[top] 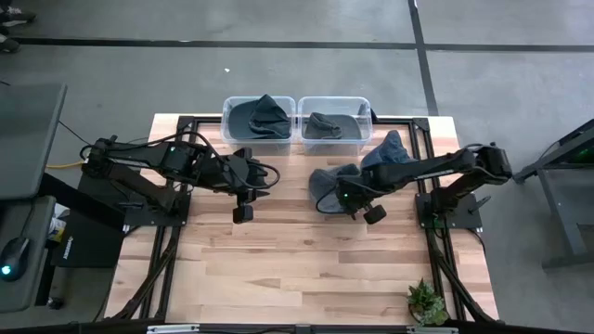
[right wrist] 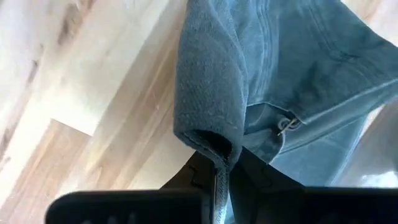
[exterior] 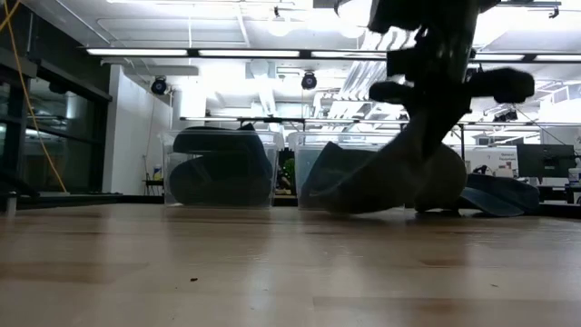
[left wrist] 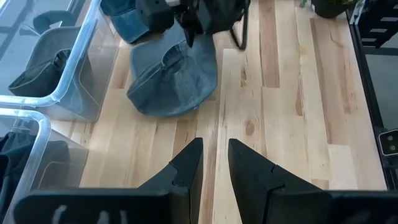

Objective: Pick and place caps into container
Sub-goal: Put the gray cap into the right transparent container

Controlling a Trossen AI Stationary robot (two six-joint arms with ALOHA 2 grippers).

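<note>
From above, the right claw [top: 355, 206] is pinching the cap [top: 336, 182] on the worktop [top: 306, 269], right bin [top: 335, 125] lying just beyond. Low down, the cap is hanging partly lifted. The left claw [left wrist: 214, 168] is waiting slightly ajar, empty, farther off. The right wrist is showing fabric clamped between the fingers [right wrist: 245, 163].

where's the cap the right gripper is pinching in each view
High view: the denim cap lies right of centre, in front of the right bin, under the right gripper.
Low view: it hangs right of centre, before the same bin.
Left wrist view: upper middle, beside the bin.
Right wrist view: it fills the centre and right, its edge between the fingers.
Shared landmark: the right bin.
</note>
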